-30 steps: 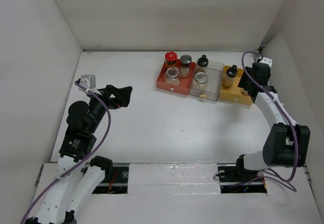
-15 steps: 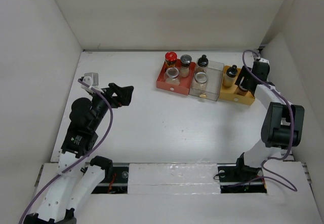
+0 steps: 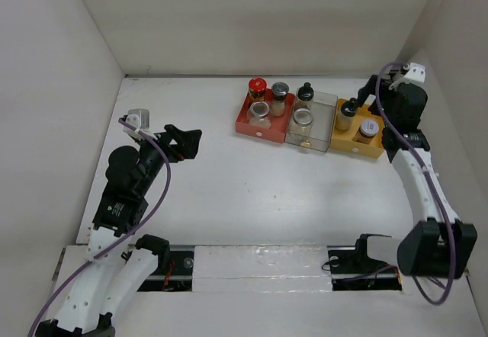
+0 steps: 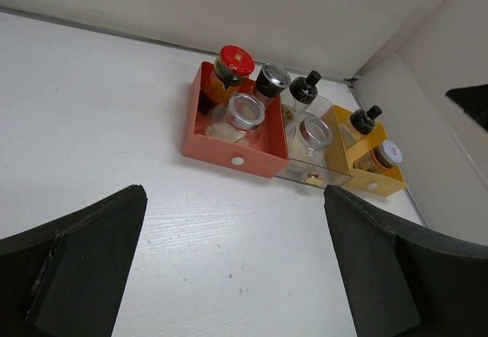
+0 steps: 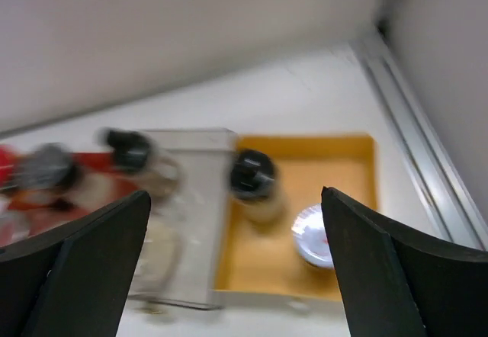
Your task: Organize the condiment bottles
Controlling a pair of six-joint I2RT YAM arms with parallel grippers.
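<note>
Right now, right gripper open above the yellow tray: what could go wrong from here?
1. The right gripper hangs open over the yellow tray. A low sideways move could clip the tall black-capped bottle and tip it onto the white-lidded jar beside it.
2. The clear tray sits right alongside, so a toppled bottle might knock its wall too.

Red tray, clear tray, yellow tray: 1 touching row.
</note>
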